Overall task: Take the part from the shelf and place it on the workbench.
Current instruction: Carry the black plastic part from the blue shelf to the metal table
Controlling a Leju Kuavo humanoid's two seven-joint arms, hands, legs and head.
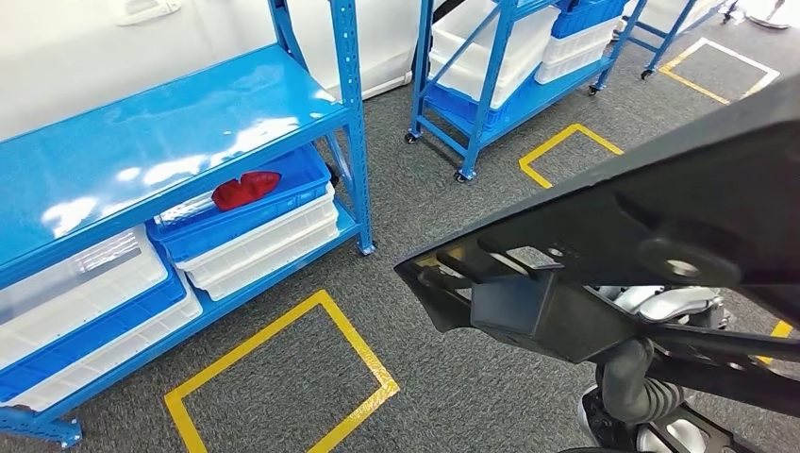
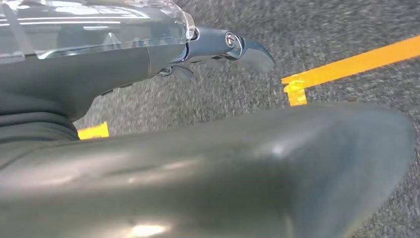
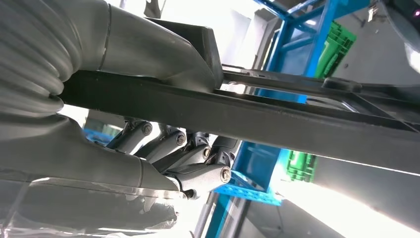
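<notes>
Head view: the black part point(image 1: 651, 236) spans from 3 o'clock down to the centre, a flat ribbed frame with a boxy block under its near end, held up over the grey carpet. The right hand point(image 1: 660, 307) shows under it at 4 o'clock as silver-grey pieces, mostly hidden by the part. A blue shelf point(image 1: 141, 142) stands at 9 o'clock; on its lower level sit white and blue bins point(image 1: 255, 222), and a red piece point(image 1: 245, 189) lies in the top blue bin. A second shelf point(image 1: 491, 66) on wheels, stacked with white bins, stands at 12 o'clock. Yellow tape squares point(image 1: 283, 377) mark the floor at 6 and 1 o'clock.

Left wrist view: the left hand point(image 2: 218, 47) hangs over the carpet, its dark fingers point(image 2: 247, 49) stretched out fairly straight with nothing between them. Yellow tape point(image 2: 346, 64) crosses the floor beyond it.

Right wrist view: the right hand's thumb point(image 3: 158, 47) lies on one face of the part's black bar point(image 3: 247, 119) and its fingers point(image 3: 193, 153) curl against the other face, so it grips the part. A blue shelf post point(image 3: 317, 54) and green crates point(image 3: 337, 49) stand behind.
</notes>
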